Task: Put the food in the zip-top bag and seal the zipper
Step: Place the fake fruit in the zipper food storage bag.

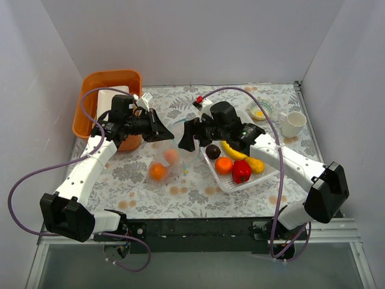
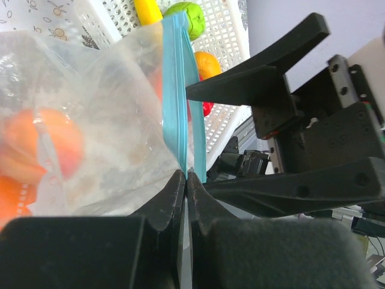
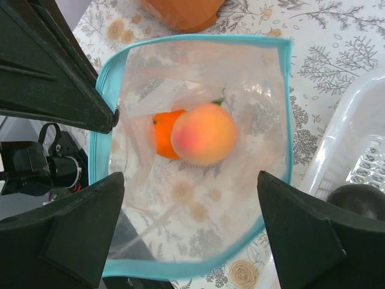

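At the middle of the worktop [image 1: 198, 198] we find the zip-top bag [image 3: 198, 205], its mouth spread open, with an orange [image 3: 161, 137] and a peach-coloured fruit [image 3: 204, 133] already inside. The left jaws are closed on its blue zipper [image 2: 177, 90]; the right jaws stand wide apart above the mouth, holding nothing. We judge the filling barely begun: banana [image 1: 233, 150], red pepper piece [image 1: 242, 171], a second orange [image 1: 224, 165] and dark ball [image 1: 213, 151] wait in the white basket [image 1: 224, 183] alongside, and the sealing is not yet begun.

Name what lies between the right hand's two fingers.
The open zip-top bag, holding an orange and a peach-coloured fruit, as the right wrist view shows.
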